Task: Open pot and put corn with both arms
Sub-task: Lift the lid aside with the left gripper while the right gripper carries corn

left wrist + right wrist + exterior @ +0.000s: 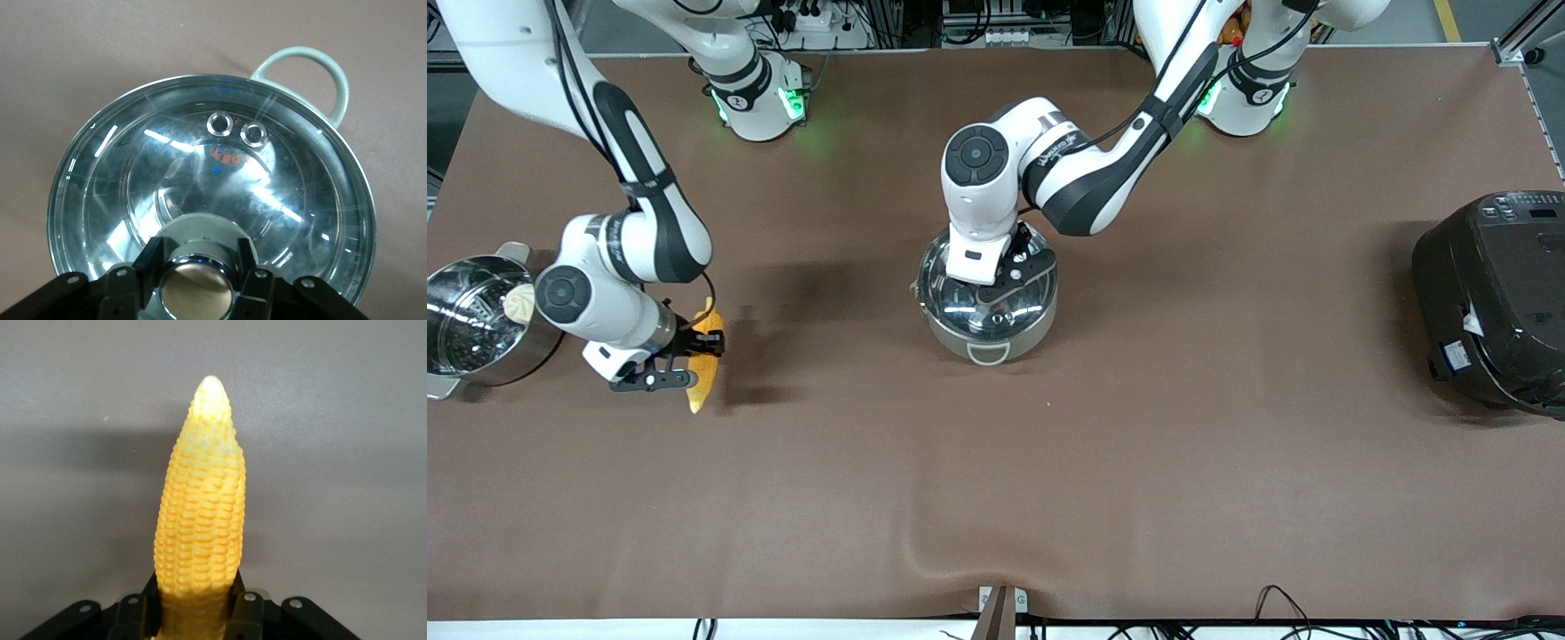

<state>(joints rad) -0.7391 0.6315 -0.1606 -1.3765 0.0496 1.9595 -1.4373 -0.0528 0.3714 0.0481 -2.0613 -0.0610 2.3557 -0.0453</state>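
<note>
Steel pot point(989, 311) sat mid-table, lid point(987, 289) on, well apart from the corn point(704, 360) toward the right arm's end. By the left wrist view, I had the left pincer point(195, 283) clamped on the knob point(195, 288). By the right wrist view, my right pincer point(197, 613) gripped the cob's butt, tip pointing away.

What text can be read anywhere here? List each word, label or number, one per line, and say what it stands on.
No text reads clearly.
Left arm: lettering on the white link, too small to read.
Black cooker: a white label and top panel markings, too small to read.
Pot: an orange and blue mark under the glass lid, blurred.
Corn, held in the right gripper: no text.
</note>
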